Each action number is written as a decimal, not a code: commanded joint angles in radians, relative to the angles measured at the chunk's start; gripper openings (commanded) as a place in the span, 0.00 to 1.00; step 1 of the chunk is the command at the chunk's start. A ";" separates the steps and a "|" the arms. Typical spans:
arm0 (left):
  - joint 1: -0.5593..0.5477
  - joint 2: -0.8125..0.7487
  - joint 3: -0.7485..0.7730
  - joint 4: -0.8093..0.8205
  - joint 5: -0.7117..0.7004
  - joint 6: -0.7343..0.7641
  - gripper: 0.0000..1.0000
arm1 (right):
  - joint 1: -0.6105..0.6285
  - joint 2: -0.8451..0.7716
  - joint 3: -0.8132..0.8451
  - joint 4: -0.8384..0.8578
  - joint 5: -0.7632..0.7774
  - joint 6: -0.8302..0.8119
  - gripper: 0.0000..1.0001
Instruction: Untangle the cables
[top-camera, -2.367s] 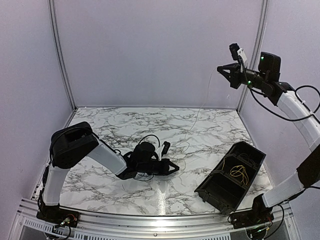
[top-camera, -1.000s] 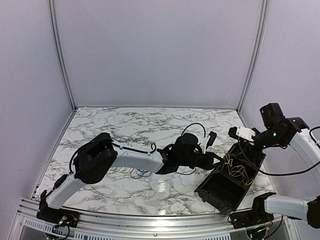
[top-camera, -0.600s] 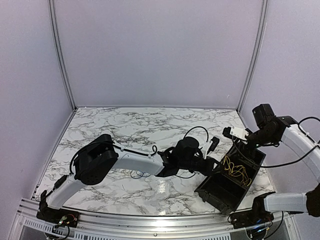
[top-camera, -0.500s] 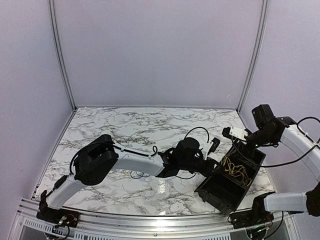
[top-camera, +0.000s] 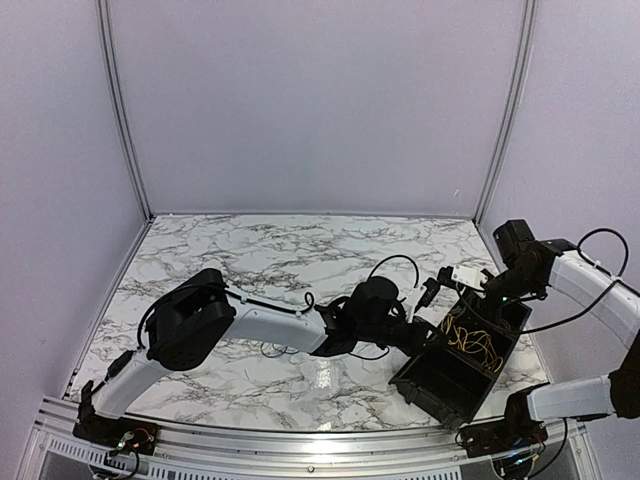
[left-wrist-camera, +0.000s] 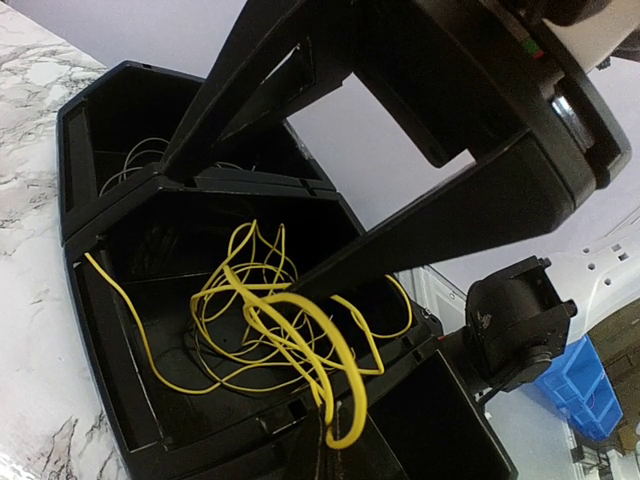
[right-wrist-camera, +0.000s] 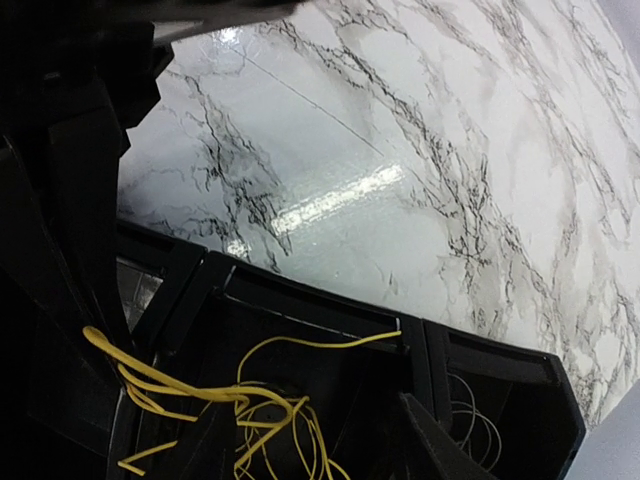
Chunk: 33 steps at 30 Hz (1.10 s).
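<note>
The work seems to be at the sorting step: the yellow cables (top-camera: 470, 340) are lying in the middle compartment of the black bin (top-camera: 428, 388), which is standing by the bench's right near corner. The left gripper (top-camera: 425, 333) is hanging at the bin's left wall. In its wrist view a yellow loop (left-wrist-camera: 330, 385) is rising close to the lens, but its own fingers are barely showing, so I cannot tell whether that pincer is pinching the loop or not. The right gripper (top-camera: 447, 278) is hovering above the bin's far end, its fingers (right-wrist-camera: 425, 440) standing wide and holding nothing. The next move is probably calling for getting that raised loop down among the rest without dragging strands over the divider. The bundle is forming a loose heap pointing no single way. Its longer spread is running across the bin, from the left edge toward the right edge, while the bin's own long axis is running from the near edge toward the right far corner. Thin pale wires (right-wrist-camera: 468, 420) are lying in the far compartment.
</note>
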 joint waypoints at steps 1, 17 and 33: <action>-0.010 -0.060 -0.019 0.010 0.001 0.024 0.00 | -0.005 0.024 -0.019 0.040 -0.034 -0.006 0.52; -0.008 -0.098 -0.097 0.070 -0.029 0.037 0.00 | -0.005 0.055 -0.056 0.083 -0.063 -0.006 0.32; -0.007 -0.105 -0.114 0.087 -0.048 0.033 0.00 | -0.005 0.104 -0.067 0.109 -0.124 0.009 0.40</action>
